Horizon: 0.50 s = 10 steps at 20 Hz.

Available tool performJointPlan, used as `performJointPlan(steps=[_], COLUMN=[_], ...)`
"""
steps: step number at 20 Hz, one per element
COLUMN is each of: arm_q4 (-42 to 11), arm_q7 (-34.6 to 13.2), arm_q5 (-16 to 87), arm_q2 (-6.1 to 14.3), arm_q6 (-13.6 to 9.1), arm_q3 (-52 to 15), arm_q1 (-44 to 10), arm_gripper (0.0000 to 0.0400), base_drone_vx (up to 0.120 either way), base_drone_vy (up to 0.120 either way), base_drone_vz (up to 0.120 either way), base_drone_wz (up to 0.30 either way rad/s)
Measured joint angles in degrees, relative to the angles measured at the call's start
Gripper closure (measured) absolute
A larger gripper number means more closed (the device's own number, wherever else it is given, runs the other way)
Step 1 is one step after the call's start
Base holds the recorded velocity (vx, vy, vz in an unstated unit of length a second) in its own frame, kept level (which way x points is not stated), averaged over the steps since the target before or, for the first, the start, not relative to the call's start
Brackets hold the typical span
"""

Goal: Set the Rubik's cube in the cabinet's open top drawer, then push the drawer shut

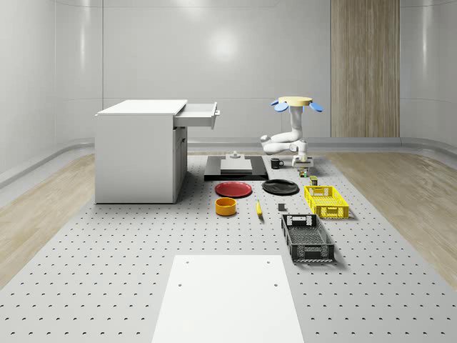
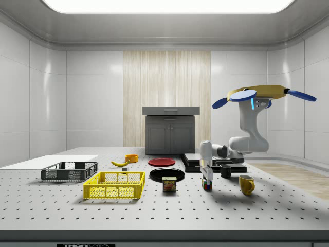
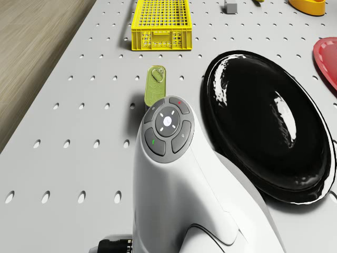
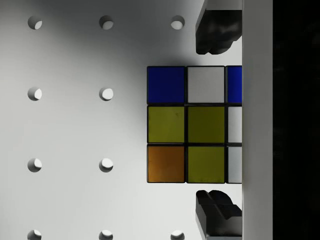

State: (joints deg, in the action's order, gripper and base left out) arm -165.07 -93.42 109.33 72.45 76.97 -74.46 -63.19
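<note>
- The drone (image 2: 259, 94) hovered above the tabletop (image 1: 107, 271), near its far right part in the whole-scene view, well apart from the white cabinet (image 1: 139, 153).
- Its arm (image 2: 247, 139) bent down and forward, and the gripper (image 2: 206, 177) pointed straight down at the Rubik's cube (image 4: 192, 125).
- In the wrist view the two fingertips (image 4: 215, 32) stood on opposite sides of the cube with a gap left on each side, so the jaws were open and gripped nothing.
- The cube sat on the tabletop on the other side of the black plate (image 1: 280, 187) from the yellow crate (image 1: 326, 201), just beside a small tin (image 2: 169, 184) and near a yellow mug (image 2: 246, 184).
- The cabinet's top drawer (image 1: 198, 114) stood pulled out.
- A red plate (image 1: 233, 189), an orange bowl (image 1: 226, 206) and a black crate (image 1: 307, 238) also lay on the tabletop.
</note>
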Motion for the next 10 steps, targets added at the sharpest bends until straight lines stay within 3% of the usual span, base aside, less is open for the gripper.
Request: performJointPlan(steps=[8,10], arm_q4=[0.6,0.7], arm_q7=[0.0,0.0], arm_q5=[2.0,2.1], arm_q2=[2.2,2.6], arm_q6=[3.0,3.4], arm_q3=[2.6,2.8], arm_q1=[-0.2,-0.3], arm_gripper=[0.0,0.0025], base_drone_vx=[0.0,0.0], base_drone_vy=[0.0,0.0], base_drone_vz=[0.0,0.0], base_drone_wz=[0.0,0.0])
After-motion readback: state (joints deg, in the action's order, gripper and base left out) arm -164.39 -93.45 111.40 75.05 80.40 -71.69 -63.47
